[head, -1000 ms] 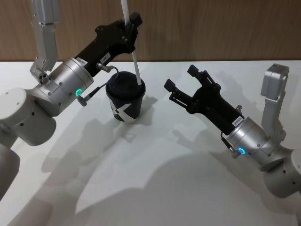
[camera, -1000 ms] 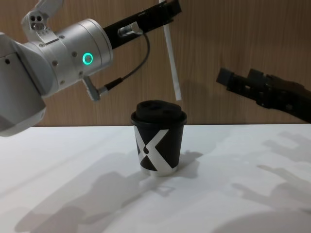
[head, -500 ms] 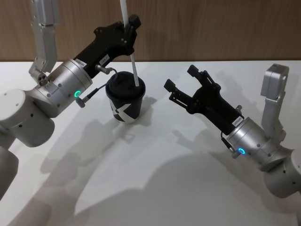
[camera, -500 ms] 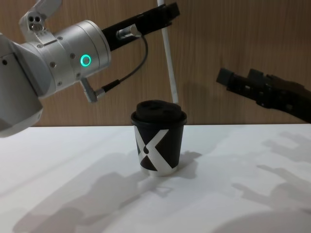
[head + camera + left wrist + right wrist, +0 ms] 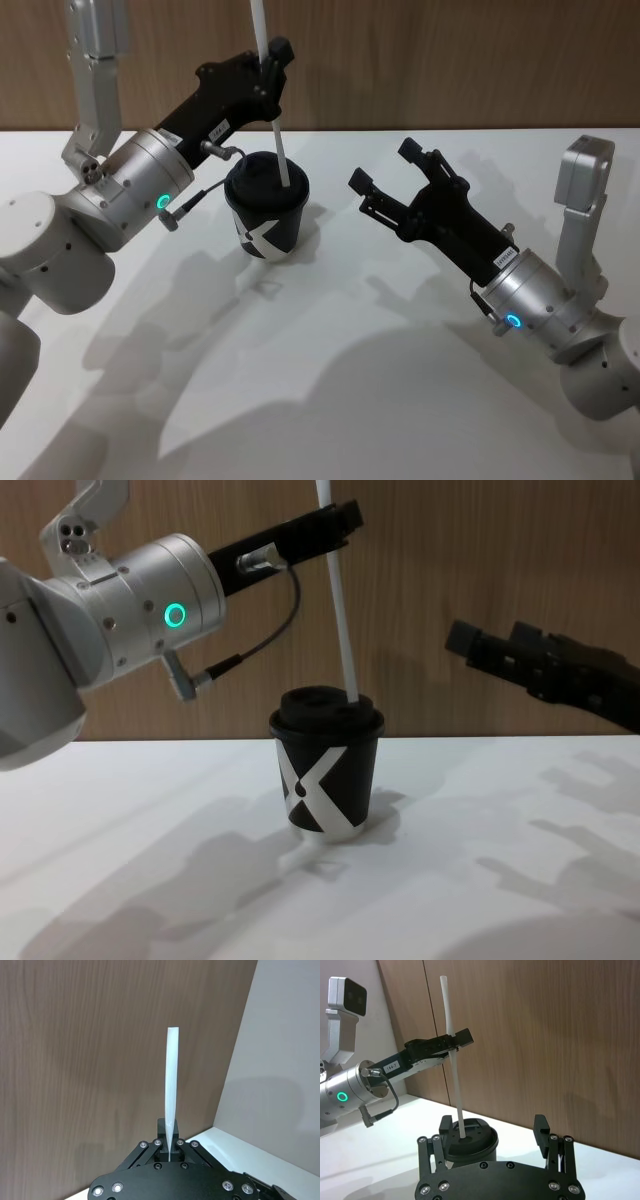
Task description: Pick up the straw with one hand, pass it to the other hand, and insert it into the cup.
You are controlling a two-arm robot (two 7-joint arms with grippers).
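Head view: left gripper [image 5: 268,72] reaching over the far left of the white table [image 5: 330,360], fingers pinched tight on the straw [image 5: 272,115] partway up its length. Straw nearly upright, lower end touching the lid of the cup [image 5: 266,213] near its right edge. Cup upright on the table, just below the left gripper, white X facing the near side. Right gripper [image 5: 385,173] hovering right of the cup, well apart from it, fingers spread wide and holding nothing.

Left wrist view: fingertips [image 5: 172,1142] closed together on the straw [image 5: 171,1110], which rises straight away from them against the wood wall [image 5: 100,1060]; a pale side wall and a strip of table at one edge.

Right wrist view: spread fingers [image 5: 542,1132] in the foreground, nothing between them. Beyond, cup [image 5: 470,1142] with the straw [image 5: 454,1070] standing on its lid, clamped by the left gripper [image 5: 454,1042] well above the cup, upper end of the straw sticking out past the grip.

Chest view: left gripper [image 5: 335,525] up high at left of centre, shut on the straw [image 5: 340,620]. Straw leaning slightly, lower end meeting the lid at the cup [image 5: 325,770] top, right of its middle; cannot tell whether it has passed through the lid. Right gripper [image 5: 490,655] at the right, level with the straw's lower half, clear of cup and straw, fingers apart.
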